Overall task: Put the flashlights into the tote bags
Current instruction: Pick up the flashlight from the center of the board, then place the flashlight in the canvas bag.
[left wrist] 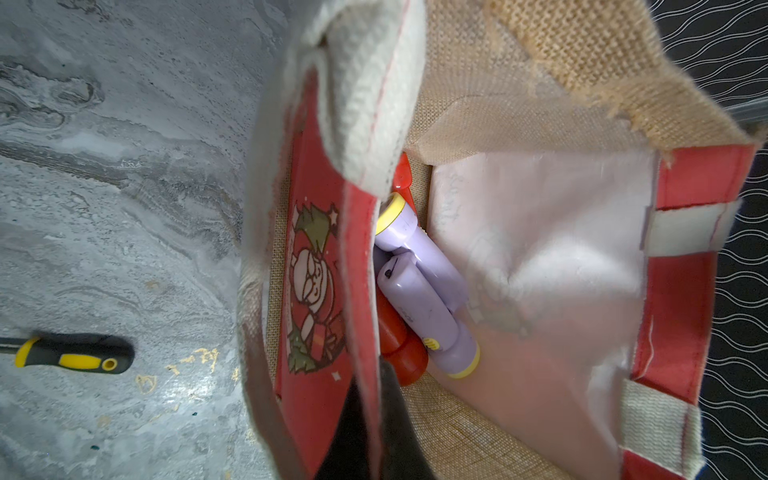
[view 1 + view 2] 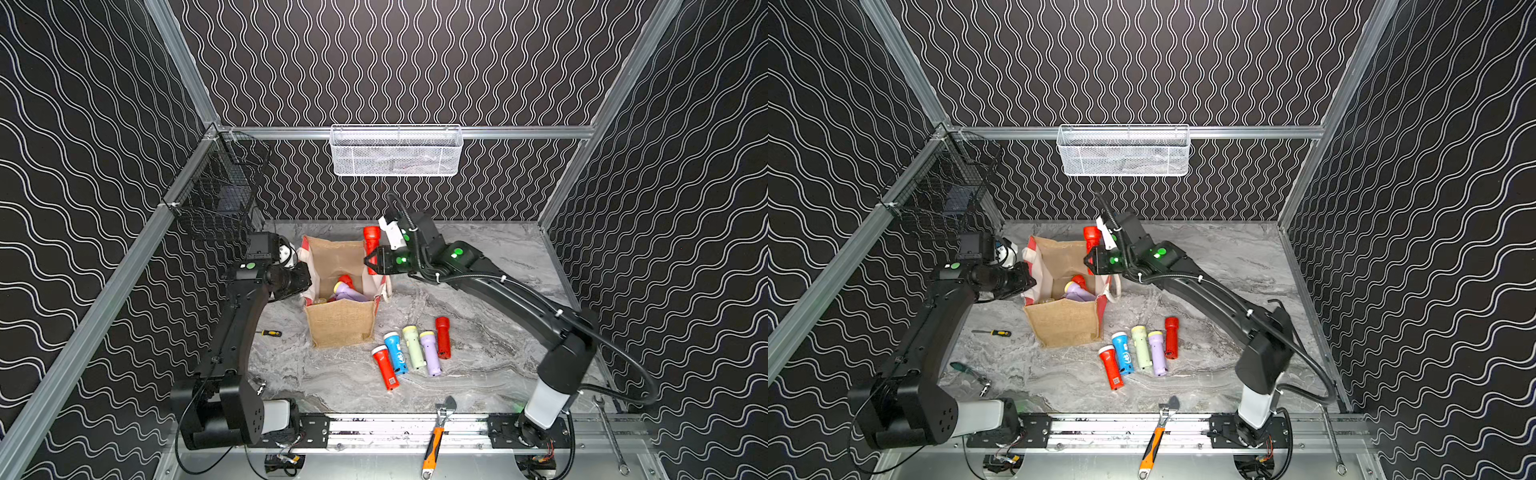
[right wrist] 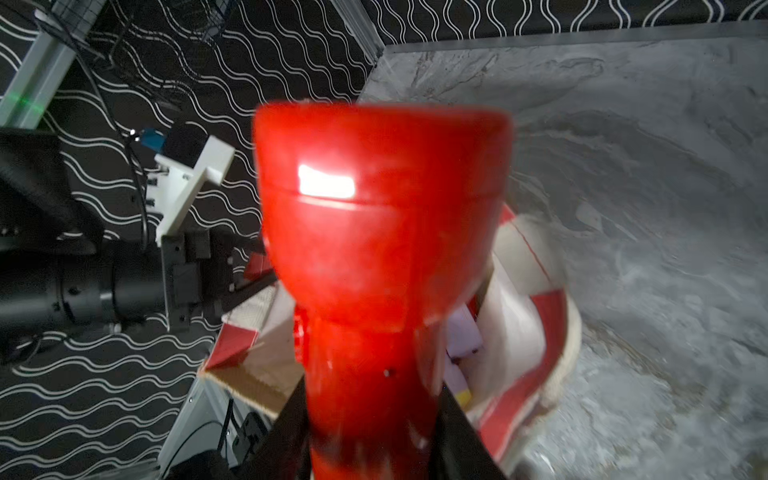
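**Tote bag point(image 2: 338, 328) part-filled, one red flashlight held at its rim**

Bag: boxy and standing with its mouth open upward. Front and back are coarse tan jute with frayed edges. Side panels are glossy red and white, and the lining is smooth and whitish.

The left gripper point(image 1: 370, 428) is closed on the rim of the 9 o'clock side panel, a black finger on either side of the cloth.

Contents, from the left wrist view:
- Two lilac flashlights point(image 1: 419, 257) with yellow head rings lie crossed, head to tail.
- Red flashlights point(image 1: 401, 349) are wedged under and beside them; at least two are visible.

The right gripper point(image 2: 371, 262) clamps the held red flashlight point(image 2: 371, 237) by its barrel. It stands roughly upright, flared head up, at the bag's 1 o'clock corner. The plastic is smooth and shiny, with a glare patch on the head in the right wrist view.

On the grey marbled table point(image 2: 498, 257), at 4 o'clock of the bag, lies a row of five flashlights point(image 2: 414, 349). They sit side by side with heads toward 12: red, blue, pale green, lilac, red.

- A yellow-black screwdriver point(image 2: 270, 333) lies at 8 o'clock of the bag.
- An orange-handled wrench point(image 2: 434, 440) lies across the front rail at 6.
- A white mesh basket point(image 2: 396, 151) hangs at 12 and a black wire basket point(image 2: 216, 195) at 10. The contents of both are unclear.
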`<act>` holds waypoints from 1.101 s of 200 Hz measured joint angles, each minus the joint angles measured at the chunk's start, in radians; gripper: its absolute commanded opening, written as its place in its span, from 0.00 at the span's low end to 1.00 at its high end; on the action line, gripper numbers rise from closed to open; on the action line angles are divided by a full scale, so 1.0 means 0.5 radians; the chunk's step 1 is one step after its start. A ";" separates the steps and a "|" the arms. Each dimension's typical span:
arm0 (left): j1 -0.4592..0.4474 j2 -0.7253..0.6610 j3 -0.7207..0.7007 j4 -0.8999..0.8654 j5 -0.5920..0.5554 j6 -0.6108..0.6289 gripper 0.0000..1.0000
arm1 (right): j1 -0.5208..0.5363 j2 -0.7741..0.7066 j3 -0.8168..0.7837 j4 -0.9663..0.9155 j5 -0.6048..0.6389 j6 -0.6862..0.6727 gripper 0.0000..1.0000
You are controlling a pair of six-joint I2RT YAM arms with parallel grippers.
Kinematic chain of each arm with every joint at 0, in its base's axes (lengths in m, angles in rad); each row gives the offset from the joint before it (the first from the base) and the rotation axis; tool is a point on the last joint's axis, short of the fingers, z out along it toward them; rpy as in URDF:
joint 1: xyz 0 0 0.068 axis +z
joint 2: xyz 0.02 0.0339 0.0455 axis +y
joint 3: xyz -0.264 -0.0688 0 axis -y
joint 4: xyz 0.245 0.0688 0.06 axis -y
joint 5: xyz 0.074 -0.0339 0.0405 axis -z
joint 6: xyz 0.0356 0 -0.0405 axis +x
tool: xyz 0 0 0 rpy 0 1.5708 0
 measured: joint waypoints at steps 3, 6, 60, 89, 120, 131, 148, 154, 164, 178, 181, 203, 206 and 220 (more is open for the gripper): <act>0.000 -0.002 -0.002 0.001 0.000 0.000 0.02 | 0.001 0.027 0.026 0.002 -0.011 0.000 0.33; 0.000 -0.005 -0.004 0.002 0.000 0.000 0.02 | 0.002 0.048 0.042 0.004 -0.022 0.000 0.33; 0.003 -0.014 -0.011 0.008 0.019 0.000 0.02 | 0.015 0.235 0.098 0.006 -0.135 0.035 0.33; 0.004 -0.011 -0.011 0.009 0.031 0.000 0.02 | 0.015 0.266 0.063 0.038 -0.178 0.063 0.33; 0.004 -0.011 -0.016 0.011 0.031 0.000 0.02 | 0.065 0.416 0.127 0.024 -0.223 0.093 0.33; 0.004 -0.011 -0.018 0.012 0.031 0.000 0.02 | 0.094 0.470 0.177 0.005 -0.232 0.093 0.34; 0.004 -0.011 -0.018 0.017 0.032 0.000 0.02 | 0.134 0.529 0.227 -0.007 -0.252 0.093 0.34; 0.004 -0.011 -0.018 0.018 0.032 0.000 0.02 | 0.142 0.542 0.230 -0.005 -0.256 0.095 0.35; 0.004 -0.011 -0.020 0.022 0.033 0.000 0.02 | 0.154 0.563 0.230 -0.005 -0.269 0.105 0.35; 0.004 -0.011 -0.021 0.024 0.037 0.000 0.02 | 0.166 0.597 0.230 -0.002 -0.287 0.129 0.36; 0.004 -0.011 -0.021 0.024 0.038 0.000 0.02 | 0.169 0.607 0.230 -0.002 -0.291 0.136 0.36; 0.004 -0.011 -0.021 0.025 0.039 0.000 0.02 | 0.173 0.655 0.230 -0.005 -0.317 0.159 0.38; 0.004 -0.011 -0.021 0.025 0.039 0.000 0.02 | 0.173 0.661 0.230 -0.008 -0.317 0.159 0.38; 0.004 -0.011 -0.021 0.025 0.040 0.000 0.02 | 0.173 0.694 0.233 -0.023 -0.320 0.158 0.38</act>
